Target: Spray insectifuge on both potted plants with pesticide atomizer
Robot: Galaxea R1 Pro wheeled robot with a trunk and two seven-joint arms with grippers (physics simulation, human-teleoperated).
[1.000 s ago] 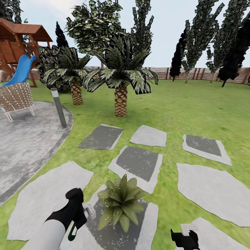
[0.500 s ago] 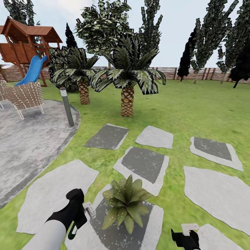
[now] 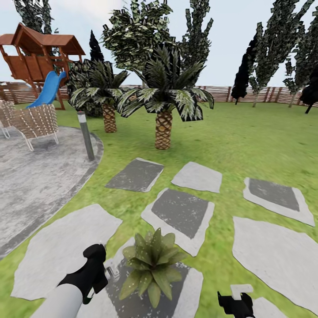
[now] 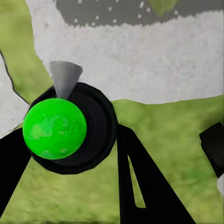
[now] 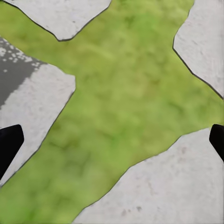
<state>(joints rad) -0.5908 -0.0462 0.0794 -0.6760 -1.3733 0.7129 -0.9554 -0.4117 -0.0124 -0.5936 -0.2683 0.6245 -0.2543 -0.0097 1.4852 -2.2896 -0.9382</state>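
Grey paving of the patio (image 3: 31,185) lies at the far left. Near it, the left hand (image 3: 100,269) is closed around the pesticide atomizer (image 4: 55,128), whose whitish nozzle (image 3: 111,271) points right, toward the potted plant (image 3: 151,265) just beside it on a stepping stone (image 3: 185,287). At the near right, the right hand (image 3: 235,300) hangs over the lawn (image 5: 126,107), fingers wide apart, holding nothing.

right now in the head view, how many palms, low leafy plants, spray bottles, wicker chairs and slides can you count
palms: 2
low leafy plant: 1
spray bottle: 1, held in the left hand, nozzle toward the plant
wicker chairs: 2, one whole and one cut by the picture's edge
slide: 1
total: 7
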